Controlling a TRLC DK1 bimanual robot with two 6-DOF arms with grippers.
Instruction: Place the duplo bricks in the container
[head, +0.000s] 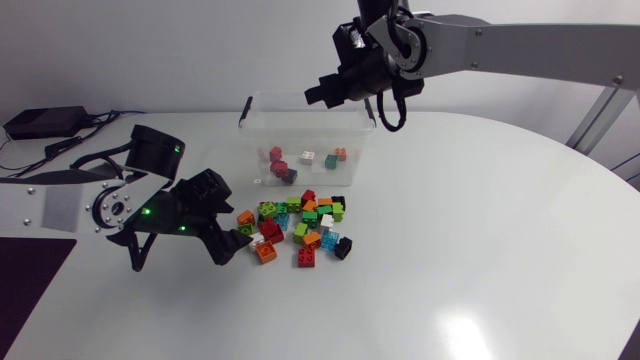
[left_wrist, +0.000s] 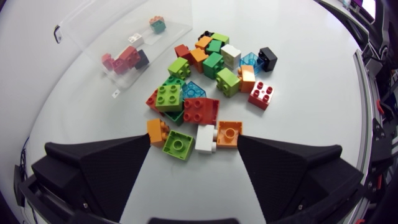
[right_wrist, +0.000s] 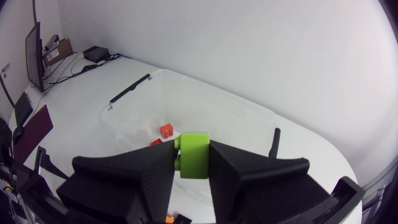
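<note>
Your workspace is a glossy white table (head: 480, 250) with a rounded far-right edge, and you can see soft light pooling as pale reflections on its surface. At its far left corner sits a small black box (head: 45, 122) with cables (head: 88, 128) trailing off it.

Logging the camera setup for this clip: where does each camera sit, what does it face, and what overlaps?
Head view: fixed above the table, looking down on container, brick pile, both arms, left gripper and right gripper.
Left wrist view: on the left arm, facing down past the open left gripper at the brick pile, container beyond.
Right wrist view: on the right arm, facing down into the container past the right gripper, shut on a green brick.
Shared: the container, in all three.
</note>
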